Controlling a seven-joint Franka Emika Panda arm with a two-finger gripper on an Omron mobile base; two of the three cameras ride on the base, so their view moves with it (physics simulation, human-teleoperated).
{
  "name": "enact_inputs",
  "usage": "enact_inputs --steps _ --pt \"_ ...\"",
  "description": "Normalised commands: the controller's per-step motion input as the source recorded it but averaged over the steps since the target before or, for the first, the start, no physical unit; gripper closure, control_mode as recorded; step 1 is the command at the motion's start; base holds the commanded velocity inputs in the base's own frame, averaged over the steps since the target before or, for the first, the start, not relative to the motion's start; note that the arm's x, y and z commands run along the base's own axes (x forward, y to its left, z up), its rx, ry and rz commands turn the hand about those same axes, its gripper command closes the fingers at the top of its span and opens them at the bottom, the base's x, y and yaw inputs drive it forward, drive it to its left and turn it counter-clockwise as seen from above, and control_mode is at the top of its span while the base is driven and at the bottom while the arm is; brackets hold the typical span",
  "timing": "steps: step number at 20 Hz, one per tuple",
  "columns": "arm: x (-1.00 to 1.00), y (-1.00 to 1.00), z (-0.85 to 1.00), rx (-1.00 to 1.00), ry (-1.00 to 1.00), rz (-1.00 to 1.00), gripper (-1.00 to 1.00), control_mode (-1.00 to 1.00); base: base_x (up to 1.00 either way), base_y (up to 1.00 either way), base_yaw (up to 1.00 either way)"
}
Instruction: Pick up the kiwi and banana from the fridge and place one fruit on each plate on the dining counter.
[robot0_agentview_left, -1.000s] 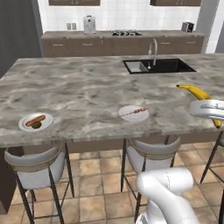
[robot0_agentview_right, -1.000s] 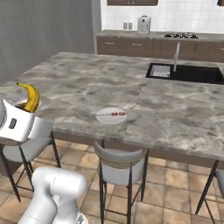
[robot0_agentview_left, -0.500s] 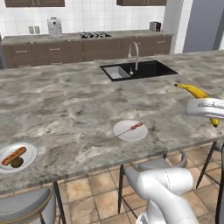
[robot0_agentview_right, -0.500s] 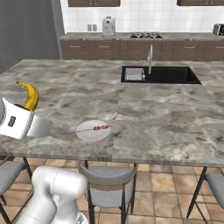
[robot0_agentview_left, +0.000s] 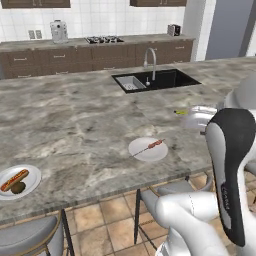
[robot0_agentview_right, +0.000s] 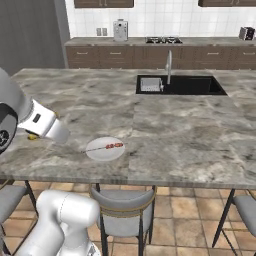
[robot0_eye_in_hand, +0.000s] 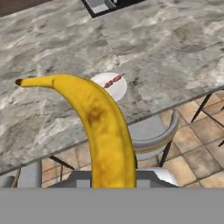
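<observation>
The banana (robot0_eye_in_hand: 103, 127), clenched in the end effector, is being carried toward the near plate (robot0_eye_in_hand: 110, 85) on the table (robot0_eye_in_hand: 175, 57), awaiting lowering.

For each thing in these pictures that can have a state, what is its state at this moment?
banana: held in the shut end effector, above the dining counter, not yet on a plate.
near plate: carries a thin reddish skewer, no fruit.
far plate: carries a sausage and the kiwi.
sink: nothing visible inside; no water seen at the tap.
</observation>
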Motion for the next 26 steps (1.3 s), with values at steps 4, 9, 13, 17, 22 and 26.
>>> enact_inputs --steps 4,9,13,17,22,26 --pt "0.96 0.01 -0.79 0.0 0.2 0.0 1.0 -1.0 0.0 0.0 0.0" --pt "0.67 -0.01 -0.89 0.0 0.0 0.05 1.0 -1.0 0.0 0.0 0.0" --pt "0.53 -0.16 -0.79 0.0 -0.03 0.07 1.0 -1.0 0.0 0.0 0.0" --pt "0.78 -0.14 -0.43 0.0 0.01 0.06 1.0 -1.0 0.0 0.0 0.0" --pt "0.83 -0.02 -0.41 0.0 0.03 0.05 1.0 -1.0 0.0 0.0 0.0" --pt "0.72 0.0 -0.49 0.0 0.08 0.03 1.0 -1.0 0.0 0.0 0.0"
